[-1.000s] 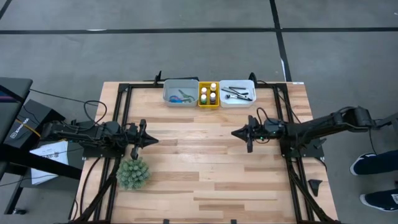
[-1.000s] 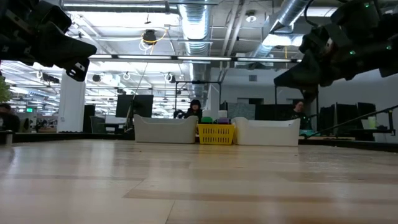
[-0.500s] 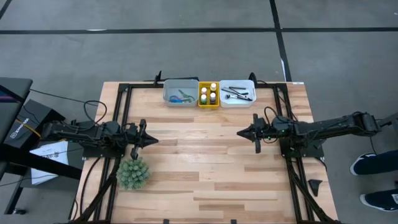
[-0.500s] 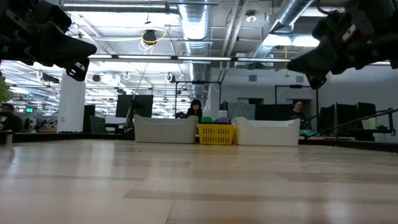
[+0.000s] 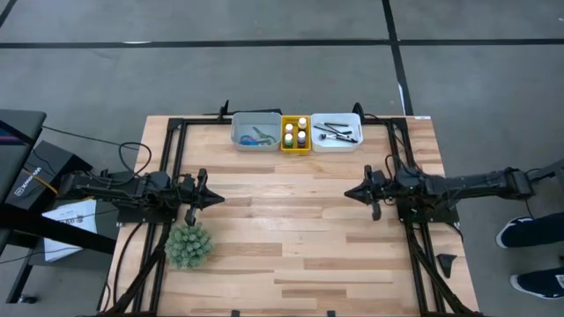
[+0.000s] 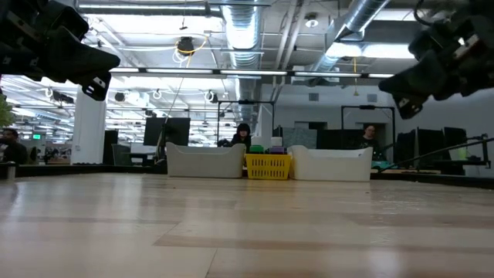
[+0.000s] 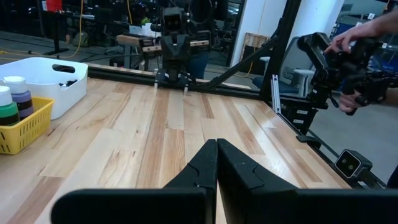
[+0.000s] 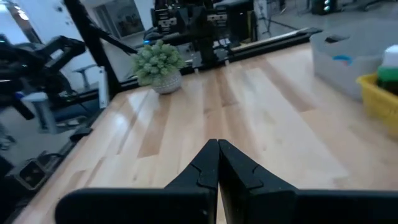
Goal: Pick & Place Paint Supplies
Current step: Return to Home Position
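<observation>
I see both jaws pinched closed, empty: left gripper (image 5: pixel 214 199), right gripper (image 5: pixel 349 194), over the wood-plank table (image 5: pixel 282 233). Capped bottles (image 5: pixel 295 134) in yellow lattice basket (image 5: pixel 296 151), slim brushes (image 5: pixel 338 132) in white bin (image 5: pixel 337 146), scissors (image 5: pixel 258 136) in grey bin (image 5: pixel 242 128).

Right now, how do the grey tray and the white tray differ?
The grey tray sits left of the yellow tray; the white tray sits right of it. The grey tray holds scissors with green and blue handles; the white tray holds thin dark brushes. Both look similar in size and stand along the far edge of the table.
</observation>
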{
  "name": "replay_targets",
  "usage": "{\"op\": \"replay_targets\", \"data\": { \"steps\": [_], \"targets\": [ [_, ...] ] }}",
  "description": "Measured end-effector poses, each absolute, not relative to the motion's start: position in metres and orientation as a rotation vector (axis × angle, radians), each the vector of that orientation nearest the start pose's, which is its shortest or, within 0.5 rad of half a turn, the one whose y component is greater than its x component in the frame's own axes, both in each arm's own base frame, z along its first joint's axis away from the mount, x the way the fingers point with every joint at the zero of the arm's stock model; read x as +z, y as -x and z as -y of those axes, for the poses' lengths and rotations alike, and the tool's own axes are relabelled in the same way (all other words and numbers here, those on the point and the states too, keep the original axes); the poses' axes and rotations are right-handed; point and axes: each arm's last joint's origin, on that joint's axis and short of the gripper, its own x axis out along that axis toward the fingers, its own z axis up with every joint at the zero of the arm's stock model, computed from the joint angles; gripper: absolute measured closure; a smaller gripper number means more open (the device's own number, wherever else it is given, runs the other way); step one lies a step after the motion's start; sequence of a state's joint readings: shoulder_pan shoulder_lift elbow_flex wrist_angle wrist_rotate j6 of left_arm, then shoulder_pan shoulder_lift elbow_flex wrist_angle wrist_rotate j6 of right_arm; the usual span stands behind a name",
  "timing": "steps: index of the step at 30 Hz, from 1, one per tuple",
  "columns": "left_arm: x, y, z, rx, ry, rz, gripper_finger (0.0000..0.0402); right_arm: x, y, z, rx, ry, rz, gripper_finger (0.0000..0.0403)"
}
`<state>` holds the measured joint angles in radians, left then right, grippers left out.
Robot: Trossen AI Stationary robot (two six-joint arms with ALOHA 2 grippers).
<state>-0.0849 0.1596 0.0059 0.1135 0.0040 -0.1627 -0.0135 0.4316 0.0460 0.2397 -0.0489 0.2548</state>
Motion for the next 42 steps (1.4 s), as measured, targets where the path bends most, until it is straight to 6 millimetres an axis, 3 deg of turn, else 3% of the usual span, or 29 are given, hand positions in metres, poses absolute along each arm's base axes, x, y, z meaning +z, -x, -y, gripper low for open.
{"op": "replay_targets", "data": {
  "steps": [3,17,42],
  "targets": [
    [0.163,-0.107,0.009,-0.085,0.161,-0.048,0.0402,0.157,-0.121,-0.001,0.041,-0.292,-0.139,0.0403],
    [0.163,-0.107,0.009,-0.085,0.161,-0.048,0.0402,0.160,-0.104,-0.001,0.059,-0.198,-0.078,0.0403],
    [0.163,-0.107,0.009,-0.085,0.161,-0.048,0.0402,0.168,-0.097,-0.002,0.078,-0.031,0.029,0.0403]
  ]
}}
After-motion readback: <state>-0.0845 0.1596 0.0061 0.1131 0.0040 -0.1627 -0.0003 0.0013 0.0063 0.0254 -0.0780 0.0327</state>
